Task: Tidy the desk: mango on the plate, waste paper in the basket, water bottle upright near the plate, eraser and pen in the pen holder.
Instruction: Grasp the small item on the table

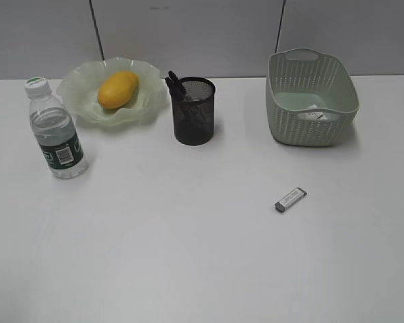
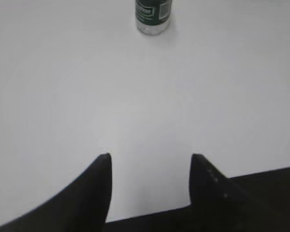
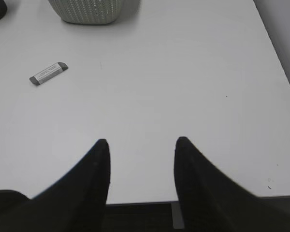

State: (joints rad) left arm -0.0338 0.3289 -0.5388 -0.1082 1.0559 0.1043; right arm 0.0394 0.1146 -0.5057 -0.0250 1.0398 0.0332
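My table (image 1: 188, 269) is a plain white surface, matte and evenly lit, with only soft, short shadows on it. Along its far edge stands a wall of pale grey panels (image 1: 188, 33), split by dark vertical seams (image 1: 96, 30), one toward the far left corner and one toward the far right. Below my right wrist the table's near edge shows, with a dark strip (image 3: 135, 217) beneath it, and at the right edge a pale grey surface (image 3: 282, 34) runs alongside. A few tiny dark specks (image 3: 269, 181) dot the near right corner.

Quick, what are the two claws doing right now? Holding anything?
Left gripper: jaws open, holding nothing, above bare table.
Right gripper: jaws open, holding nothing, above bare table.
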